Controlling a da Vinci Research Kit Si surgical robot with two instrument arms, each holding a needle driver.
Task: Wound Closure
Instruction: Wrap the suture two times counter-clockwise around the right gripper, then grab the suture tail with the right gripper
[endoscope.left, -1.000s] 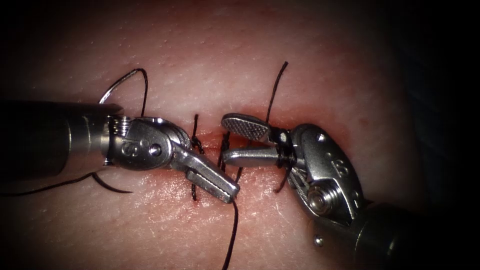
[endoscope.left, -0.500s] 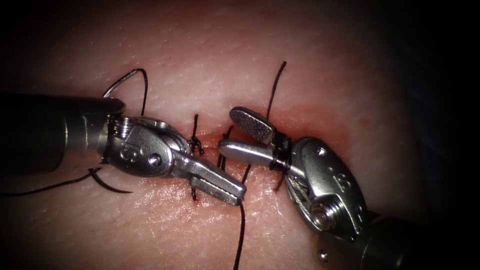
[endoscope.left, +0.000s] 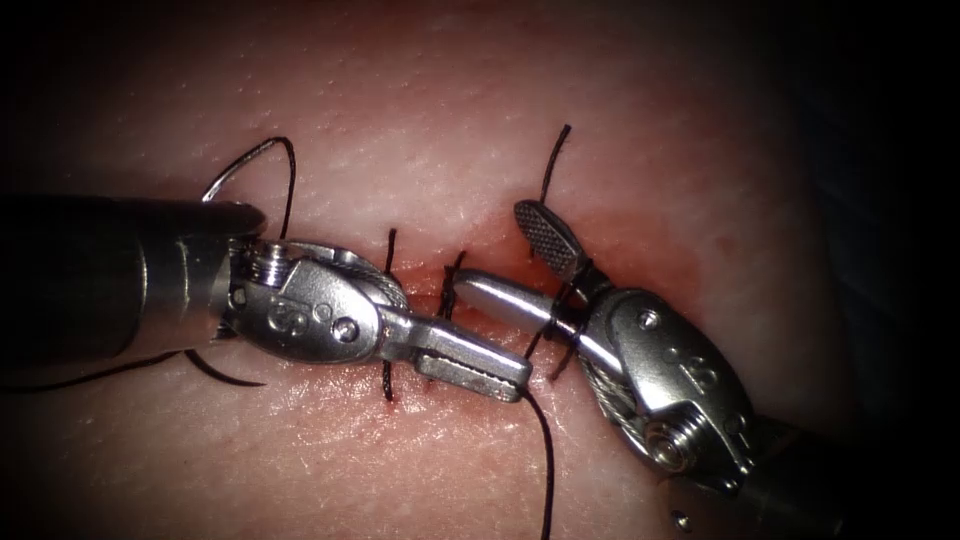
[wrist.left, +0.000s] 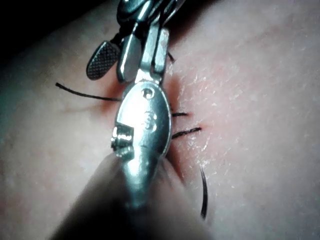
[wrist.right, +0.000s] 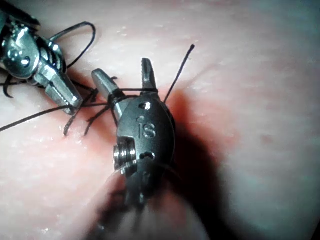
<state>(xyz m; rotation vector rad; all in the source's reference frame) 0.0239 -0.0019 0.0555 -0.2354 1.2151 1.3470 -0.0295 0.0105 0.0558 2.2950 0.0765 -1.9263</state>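
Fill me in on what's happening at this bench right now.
Two tools work over the cut in the tissue. The left tool is shut on the thread. The right tool is open, with thread wrapped around its base, and holds nothing. The needle lies free on the tissue at the left, behind the left tool's shaft.

Needle on tissue, left of cut; stitches cross cut.

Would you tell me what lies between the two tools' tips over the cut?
In the endoscope view, a dark stitch crossing the cut lies between the left tool and right tool.
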